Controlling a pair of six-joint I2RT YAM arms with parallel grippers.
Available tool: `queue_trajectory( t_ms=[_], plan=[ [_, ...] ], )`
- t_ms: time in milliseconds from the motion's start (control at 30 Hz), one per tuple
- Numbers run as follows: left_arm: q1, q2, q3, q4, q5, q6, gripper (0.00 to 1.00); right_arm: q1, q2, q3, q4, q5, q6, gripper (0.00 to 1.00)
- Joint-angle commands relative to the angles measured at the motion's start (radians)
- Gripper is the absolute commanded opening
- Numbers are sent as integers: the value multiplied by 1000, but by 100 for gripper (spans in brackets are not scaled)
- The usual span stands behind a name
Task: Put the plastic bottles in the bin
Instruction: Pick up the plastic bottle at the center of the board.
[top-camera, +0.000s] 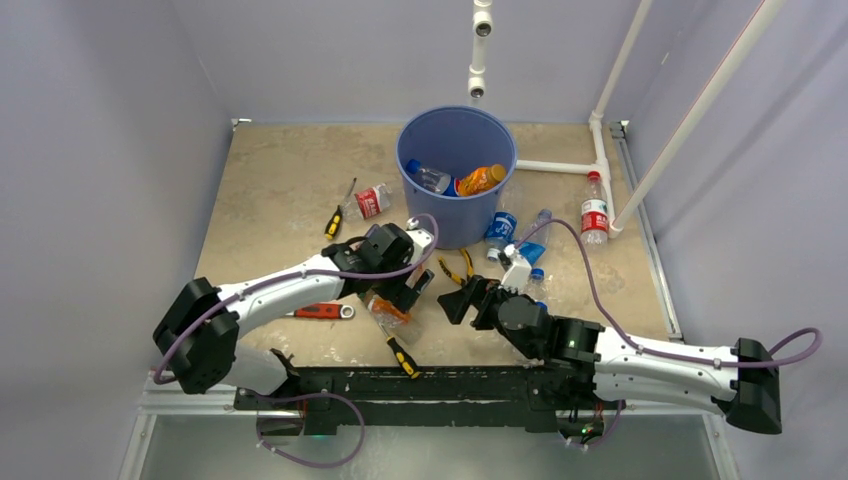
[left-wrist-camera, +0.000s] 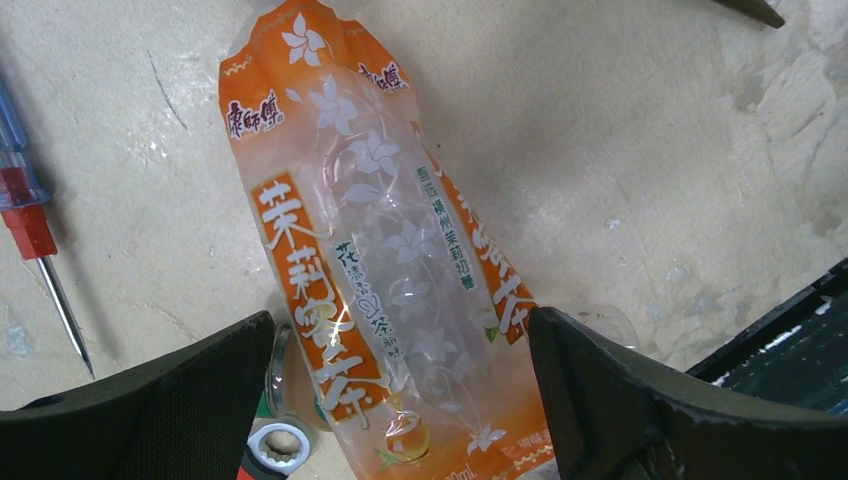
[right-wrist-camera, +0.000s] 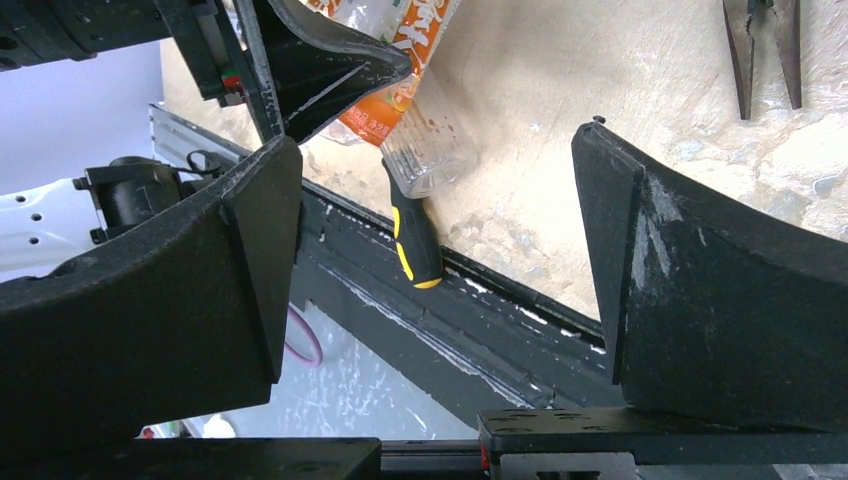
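I read left gripper (left-wrist-camera: 400, 345) fingers spread wide, straddling orange-label tea bottle (left-wrist-camera: 370, 250). Bottle lies flat on table (left-wrist-camera: 650, 150) between fingers, unclamped. Right gripper (right-wrist-camera: 440, 150) fingers apart, empty, near same bottle. Blue bin (top-camera: 457, 225) stands farther back, upright.

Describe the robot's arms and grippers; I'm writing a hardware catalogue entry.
Both the left arm and right arm have white shells, black joint housings and a looping purple cable. The left gripper and right gripper carry broad black wedge fingers, scuffed pale.
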Motion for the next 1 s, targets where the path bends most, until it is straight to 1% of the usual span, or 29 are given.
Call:
queue_trajectory(
  t_ms=[0, 133, 300, 400, 433, 600, 800, 833, 900, 967],
  plan=[
    [-8, 19, 37, -12, -38, 11, 94, -2, -37, -12, -1, 30, 10, 97],
    [-17, 31, 34, -13, -29, 11, 91, -1, -58, -13, -23, 48, 19, 97],
    [-26, 48, 37, -18, -20, 8, 94, -1, -82, -19, -37, 54, 24, 97],
    [-31, 50, 37, -19, -23, 4, 92, -1, -86, -23, -33, 54, 24, 97],
    [-31, 50, 38, -20, -22, 3, 89, -1, -84, -23, -30, 54, 24, 97],
    [-32, 38, 47, -23, -24, 2, 68, -1, -70, -18, -19, 54, 16, 97],
    [-32, -20, 50, -19, -35, 6, 38, -1, -59, 1, -20, 53, -6, 96],
    [-32, -34, 49, -17, -41, 7, 36, -1, -59, 7, -20, 53, -12, 96],
    [-32, -69, 49, -14, -66, -5, 29, -1, -56, 19, -22, 56, -26, 96],
    [-33, -120, 48, -5, -87, -14, 25, -1, -56, 36, -26, 56, -45, 96]
  ],
)
